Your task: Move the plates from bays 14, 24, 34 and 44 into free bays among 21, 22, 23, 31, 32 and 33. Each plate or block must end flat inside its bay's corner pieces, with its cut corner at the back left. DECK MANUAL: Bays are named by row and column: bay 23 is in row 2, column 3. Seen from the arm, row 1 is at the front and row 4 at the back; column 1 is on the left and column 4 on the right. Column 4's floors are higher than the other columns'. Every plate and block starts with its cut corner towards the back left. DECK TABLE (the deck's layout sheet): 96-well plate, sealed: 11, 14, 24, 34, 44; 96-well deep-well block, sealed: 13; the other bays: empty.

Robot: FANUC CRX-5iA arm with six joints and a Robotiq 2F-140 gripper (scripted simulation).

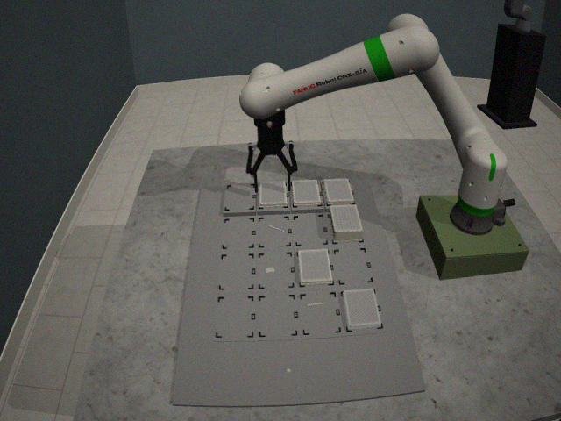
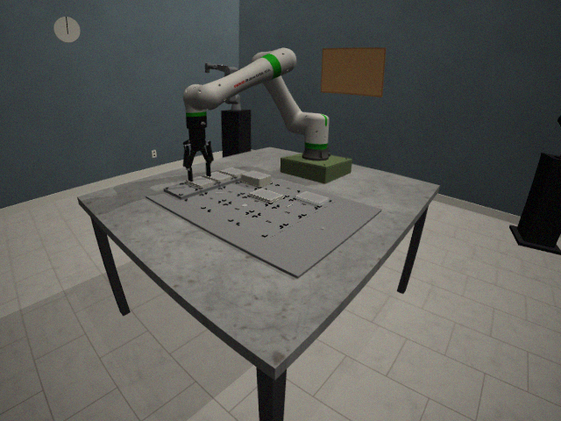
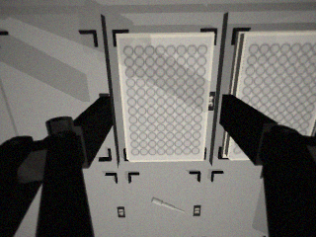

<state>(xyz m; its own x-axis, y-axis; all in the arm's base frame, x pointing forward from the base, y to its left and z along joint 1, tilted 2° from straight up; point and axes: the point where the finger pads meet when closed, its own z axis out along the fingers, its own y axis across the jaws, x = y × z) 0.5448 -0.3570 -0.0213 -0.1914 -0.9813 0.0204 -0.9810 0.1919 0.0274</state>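
My gripper [image 1: 273, 189] [image 2: 199, 177] [image 3: 166, 110] is open and empty, its fingers on either side of the plate [image 1: 273, 195] [image 3: 163, 128] in bay 34. The fingertips look close to plate height; exact height is unclear. Plates stand in bay 24 [image 1: 306, 191] [image 3: 278, 94] and bay 14 [image 1: 338, 190]. Bay 44 [image 1: 238, 197] is empty. Another plate [image 1: 316, 266] [image 2: 266, 195] lies in bay 22, seemingly flat. Bays 21, 23, 31, 32 and 33 hold no plate. Cut corners are too small to tell.
The taller block [image 1: 346, 222] [image 2: 256, 178] stands in bay 13, and a plate [image 1: 362, 308] [image 2: 312, 198] in bay 11. Thin pale slivers lie in bay 33 [image 1: 276, 227] and bay 21 [image 1: 316, 302], a pale scrap [image 1: 269, 269] in bay 32. Column 4's floor is raised.
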